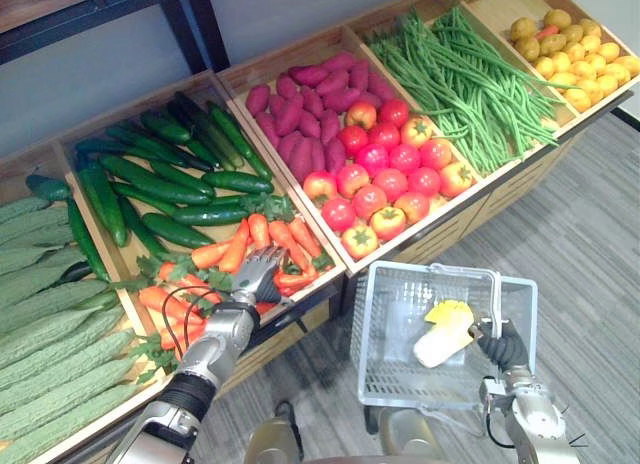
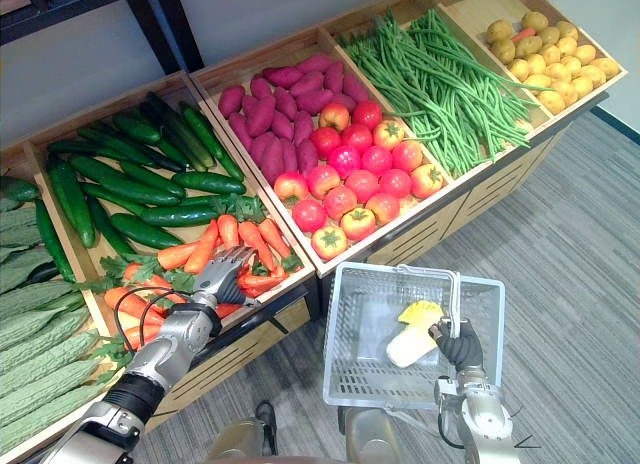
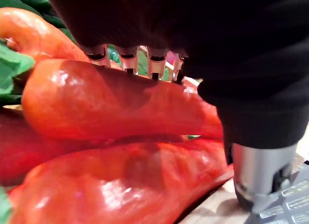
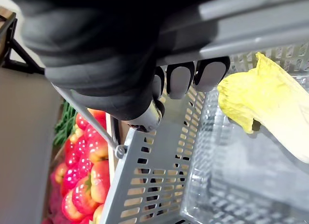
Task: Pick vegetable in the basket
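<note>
My left hand (image 1: 256, 273) lies open on the pile of orange carrots (image 1: 234, 248) at the front of their wooden crate, its straight fingers (image 3: 128, 60) spread over one carrot (image 3: 111, 103). Nothing is held in it. Below and to the right hangs the grey plastic basket (image 1: 430, 270), with my right hand (image 1: 503, 346) shut on its handle (image 4: 251, 31); the dark fingertips (image 4: 181, 79) curl under the bar. Inside the basket lies a yellow and white cabbage (image 1: 445, 332), also seen as a cabbage (image 4: 270, 103) past my right hand.
The sloped stand holds crates of bitter gourds (image 1: 45, 334), cucumbers (image 1: 150, 179), purple sweet potatoes (image 1: 300, 114), tomatoes (image 1: 385, 174), green beans (image 1: 465, 74) and yellow potatoes (image 1: 570, 49). Grey floor (image 1: 590, 244) lies in front of the stand, around the basket.
</note>
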